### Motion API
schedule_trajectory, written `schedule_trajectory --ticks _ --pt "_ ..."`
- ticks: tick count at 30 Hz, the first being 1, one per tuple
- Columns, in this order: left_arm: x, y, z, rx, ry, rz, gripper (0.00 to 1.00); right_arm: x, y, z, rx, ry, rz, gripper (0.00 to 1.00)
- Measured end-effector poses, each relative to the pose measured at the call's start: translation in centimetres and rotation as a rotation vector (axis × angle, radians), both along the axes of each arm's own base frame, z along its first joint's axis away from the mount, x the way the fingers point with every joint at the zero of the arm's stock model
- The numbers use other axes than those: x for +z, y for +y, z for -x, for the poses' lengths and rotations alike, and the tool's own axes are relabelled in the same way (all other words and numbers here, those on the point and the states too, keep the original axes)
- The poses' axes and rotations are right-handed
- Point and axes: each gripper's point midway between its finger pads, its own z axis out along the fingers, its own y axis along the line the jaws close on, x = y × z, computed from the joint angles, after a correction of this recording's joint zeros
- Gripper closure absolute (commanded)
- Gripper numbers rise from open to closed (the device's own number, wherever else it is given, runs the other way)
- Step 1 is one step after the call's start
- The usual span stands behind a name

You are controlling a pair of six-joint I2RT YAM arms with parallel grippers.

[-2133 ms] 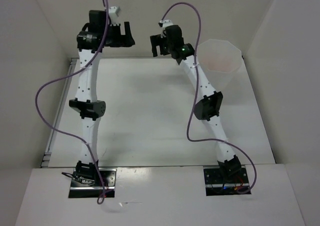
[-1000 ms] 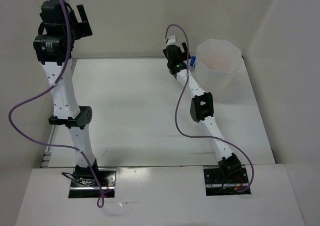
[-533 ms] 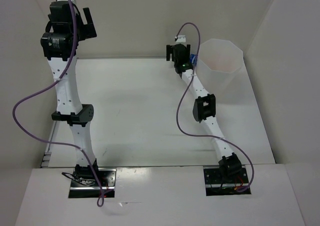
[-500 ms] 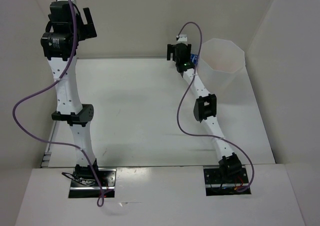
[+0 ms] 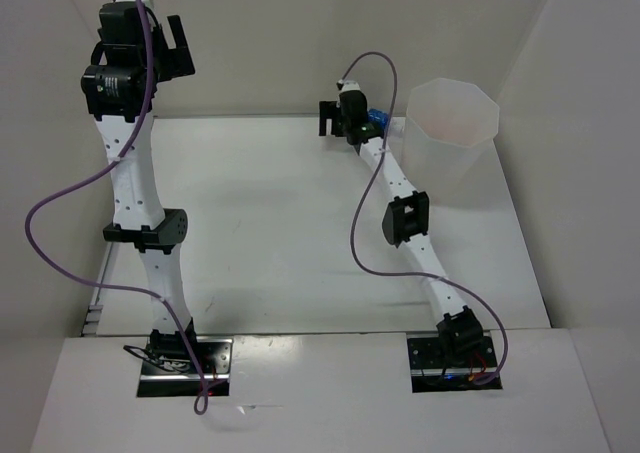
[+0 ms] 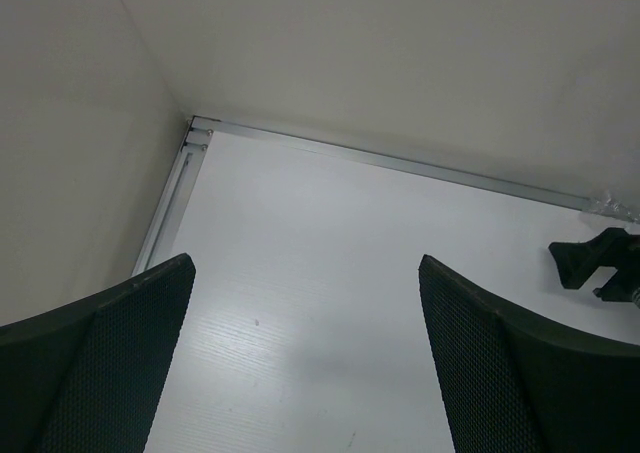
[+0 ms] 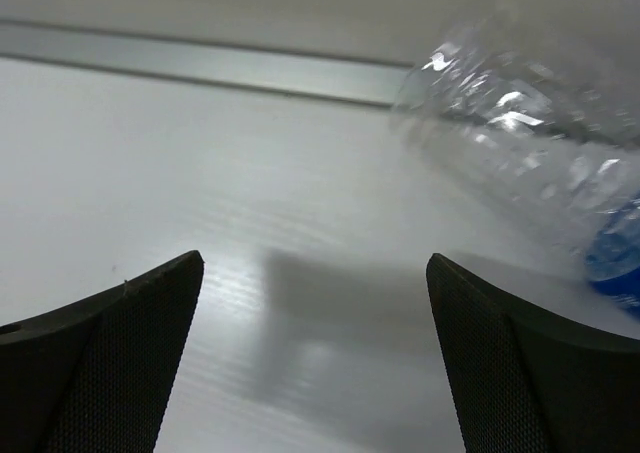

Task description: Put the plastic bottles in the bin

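Though probably empty and light, expect clear blue-label bottle (image 7: 530, 163) to dent and skid: thin, crinkled, glossy. Lies tipped over at 2 o'clock of spread, bare right gripper (image 7: 312, 263), just beside bin (image 5: 450, 163) at its 9 o'clock; grab across mid-body. Ignore left gripper (image 6: 305, 263), also spread.
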Motion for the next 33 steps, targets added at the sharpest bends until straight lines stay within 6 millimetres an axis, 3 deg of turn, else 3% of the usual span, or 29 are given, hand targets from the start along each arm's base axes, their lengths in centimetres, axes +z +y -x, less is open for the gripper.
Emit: schedule_trajectory --ticks 5,8,12,15,17,20,28,30,33 --pt "0.0 0.0 0.0 -0.002 0.001 -0.002 0.0 -1.9 2.8 2.6 0.062 0.079 0.061 0.05" --pt "0.0 0.1 0.0 -0.002 0.001 -0.002 0.0 -1.9 4.7 4.2 0.086 0.087 0.131 0.04" --pt "0.0 0.1 0.0 -0.002 0.001 -0.001 0.0 1.6 7.1 5.3 0.089 0.027 0.162 0.0" --pt "0.0 0.1 0.0 -0.002 0.001 -0.001 0.0 5.8 6.9 4.6 0.051 -0.066 0.169 0.0" --pt "0.0 0.0 0.0 -0.006 0.001 0.0 0.0 8.0 5.6 3.6 0.006 -0.121 0.152 0.0" --pt "0.0 0.0 0.0 -0.009 0.001 0.001 0.0 9.7 2.0 1.4 -0.092 -0.175 0.126 0.0" --pt "-0.8 -0.2 -0.6 -0.02 0.019 0.004 0.0 9.1 -9.2 -3.9 -0.309 -0.236 0.038 0.0" --pt "-1.1 0.0 -0.9 -0.023 0.025 0.008 0.0 8.9 -10.0 -4.5 -0.321 -0.247 0.014 0.0" --pt "-1.5 0.3 -1.1 -0.023 0.033 0.011 0.0 8.8 -9.6 -5.0 -0.309 -0.268 -0.026 0.0"
